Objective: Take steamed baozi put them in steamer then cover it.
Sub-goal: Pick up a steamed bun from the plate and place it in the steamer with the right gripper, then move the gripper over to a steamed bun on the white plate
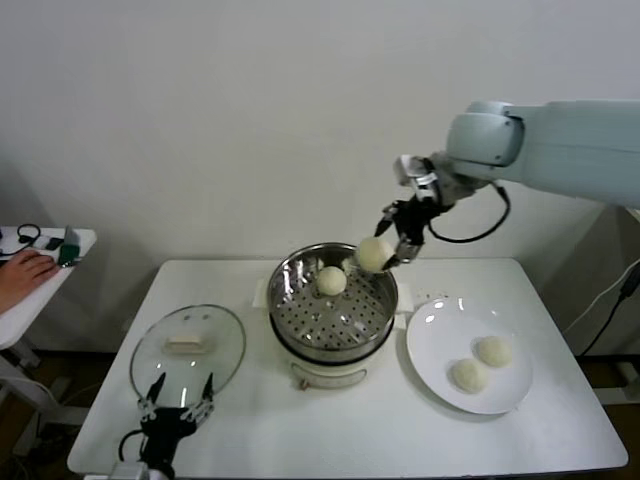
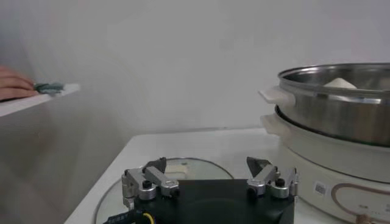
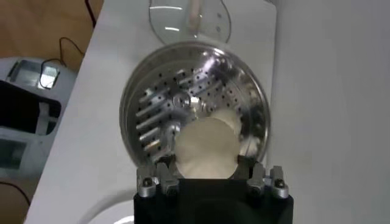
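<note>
One baozi (image 1: 373,254) is pinched in my right gripper (image 1: 392,252) above the far rim of the steamer (image 1: 300,335), another bun (image 1: 331,281) lies inside, two wait on the plate (image 1: 430,345), and my left gripper (image 1: 178,408) hangs spread just beside the cover (image 1: 188,345).

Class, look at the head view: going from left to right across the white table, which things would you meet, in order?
Glass lid → steamer → white plate with two baozi.
</note>
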`<action>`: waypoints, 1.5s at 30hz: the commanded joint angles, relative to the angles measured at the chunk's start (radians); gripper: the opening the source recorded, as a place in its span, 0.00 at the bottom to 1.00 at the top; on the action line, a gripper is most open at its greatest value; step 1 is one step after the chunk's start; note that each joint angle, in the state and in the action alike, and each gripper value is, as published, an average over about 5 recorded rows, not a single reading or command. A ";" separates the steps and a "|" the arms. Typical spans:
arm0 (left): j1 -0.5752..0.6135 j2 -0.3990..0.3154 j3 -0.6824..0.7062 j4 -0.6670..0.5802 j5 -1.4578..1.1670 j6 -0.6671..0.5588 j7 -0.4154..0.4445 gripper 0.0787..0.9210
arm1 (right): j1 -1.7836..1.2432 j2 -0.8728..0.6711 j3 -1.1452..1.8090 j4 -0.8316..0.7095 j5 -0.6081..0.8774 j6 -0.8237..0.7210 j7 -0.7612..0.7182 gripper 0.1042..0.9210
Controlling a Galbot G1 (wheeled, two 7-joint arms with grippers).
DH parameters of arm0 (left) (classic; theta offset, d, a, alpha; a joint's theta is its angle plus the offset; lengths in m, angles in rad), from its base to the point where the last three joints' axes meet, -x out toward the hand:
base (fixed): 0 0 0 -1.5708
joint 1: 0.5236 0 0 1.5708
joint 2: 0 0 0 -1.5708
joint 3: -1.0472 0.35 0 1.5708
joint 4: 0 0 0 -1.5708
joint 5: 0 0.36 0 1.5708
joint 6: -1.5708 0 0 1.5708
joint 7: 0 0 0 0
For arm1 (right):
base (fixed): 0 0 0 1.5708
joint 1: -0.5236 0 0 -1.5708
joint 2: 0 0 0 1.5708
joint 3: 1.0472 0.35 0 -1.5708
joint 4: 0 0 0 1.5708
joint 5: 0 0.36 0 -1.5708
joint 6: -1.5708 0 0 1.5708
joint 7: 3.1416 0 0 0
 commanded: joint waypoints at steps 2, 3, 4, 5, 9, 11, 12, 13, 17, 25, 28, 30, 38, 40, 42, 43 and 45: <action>0.002 0.000 -0.014 0.000 -0.009 0.003 0.000 0.88 | -0.235 0.235 0.086 -0.128 0.001 -0.028 0.069 0.71; 0.002 0.000 -0.014 0.000 -0.009 0.003 0.000 0.88 | -0.250 0.245 0.087 -0.143 -0.012 -0.028 0.071 0.71; 0.003 -0.001 -0.015 0.001 -0.009 0.003 0.000 0.88 | -0.268 0.256 0.088 -0.161 -0.029 -0.028 0.073 0.71; 0.003 -0.001 -0.015 0.002 -0.010 0.003 0.000 0.88 | -0.283 0.264 0.089 -0.177 -0.043 -0.026 0.075 0.71; 0.003 -0.002 -0.016 0.004 -0.010 0.002 0.000 0.88 | -0.337 0.291 0.087 -0.235 -0.088 -0.023 0.086 0.71; 0.003 -0.003 -0.017 0.005 -0.010 0.002 0.000 0.88 | -0.361 0.302 0.086 -0.263 -0.104 -0.023 0.092 0.71; 0.003 -0.003 -0.017 0.005 -0.010 0.001 0.000 0.88 | -0.371 0.305 0.087 -0.274 -0.109 -0.022 0.094 0.71; 0.003 -0.003 -0.018 0.006 -0.010 0.001 0.000 0.88 | -0.381 0.309 0.088 -0.285 -0.114 -0.022 0.096 0.71; 0.002 -0.004 -0.017 0.009 -0.009 0.001 0.000 0.88 | -0.412 0.320 0.095 -0.312 -0.118 -0.021 0.105 0.71; 0.002 -0.006 -0.015 0.006 -0.009 0.002 0.000 0.88 | -0.439 0.336 0.105 -0.338 -0.120 -0.024 0.116 0.71; 0.004 -0.007 -0.014 0.005 -0.008 0.002 0.000 0.88 | -0.439 0.334 0.106 -0.336 -0.125 -0.024 0.116 0.71; 0.005 -0.008 -0.013 0.005 -0.008 0.002 0.000 0.88 | -0.434 0.328 0.107 -0.328 -0.127 -0.024 0.116 0.71; 0.007 -0.012 -0.010 -0.004 -0.002 0.005 0.000 0.88 | -0.308 0.180 0.136 -0.223 -0.117 0.006 0.068 0.86; 0.006 -0.012 -0.007 -0.004 0.001 0.005 0.000 0.88 | -0.241 0.100 0.123 -0.182 -0.112 0.028 0.025 0.87; 0.006 -0.011 -0.003 -0.003 0.005 0.004 0.000 0.88 | -0.157 0.006 0.079 -0.129 -0.105 0.049 -0.028 0.88; 0.006 -0.010 -0.001 -0.002 0.006 0.003 0.000 0.88 | -0.116 -0.036 0.052 -0.103 -0.103 0.058 -0.052 0.88; 0.006 -0.008 0.003 0.000 0.010 0.002 0.000 0.88 | -0.011 -0.133 -0.031 -0.037 -0.111 0.080 -0.104 0.88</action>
